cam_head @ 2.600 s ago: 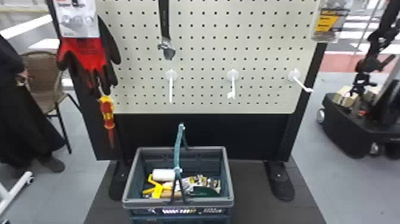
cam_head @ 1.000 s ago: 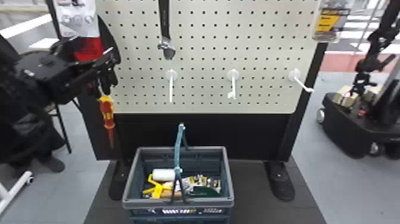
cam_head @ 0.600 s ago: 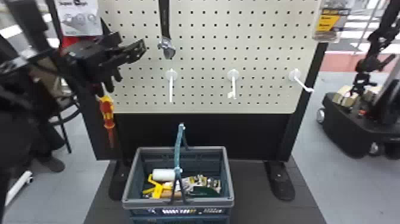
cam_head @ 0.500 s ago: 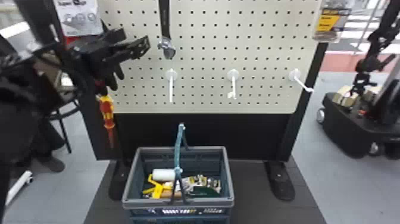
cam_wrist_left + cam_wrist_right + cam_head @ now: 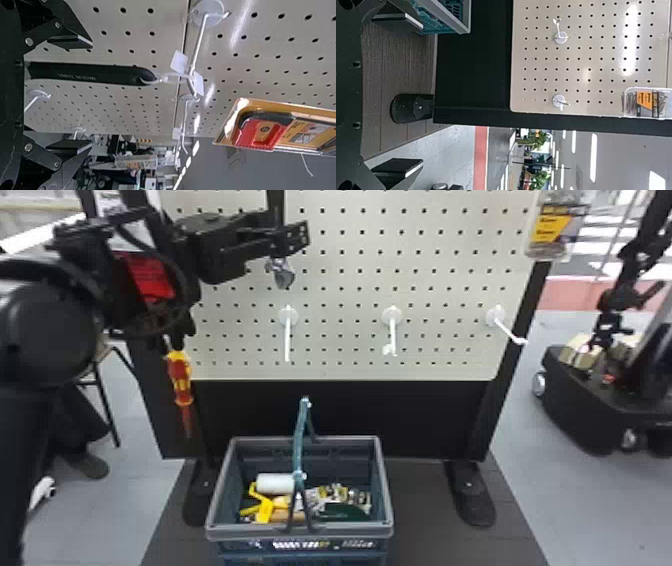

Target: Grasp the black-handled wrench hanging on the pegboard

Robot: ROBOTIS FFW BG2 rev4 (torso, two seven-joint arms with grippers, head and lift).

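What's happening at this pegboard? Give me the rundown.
The robot's left gripper is up at the pegboard. It is open, with a finger on either side of the black-handled wrench hanging there. Nothing is gripped yet. The right gripper is open too, and is held back from the board.

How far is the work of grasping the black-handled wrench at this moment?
Approach looks done: the left gripper is at the pegboard, open fingers on either side of the wrench handle. In hand: lining up on that handle. Left: closing the fingers, since the wrench hangs from its hook ungrasped. The right gripper waits back from the board, open.
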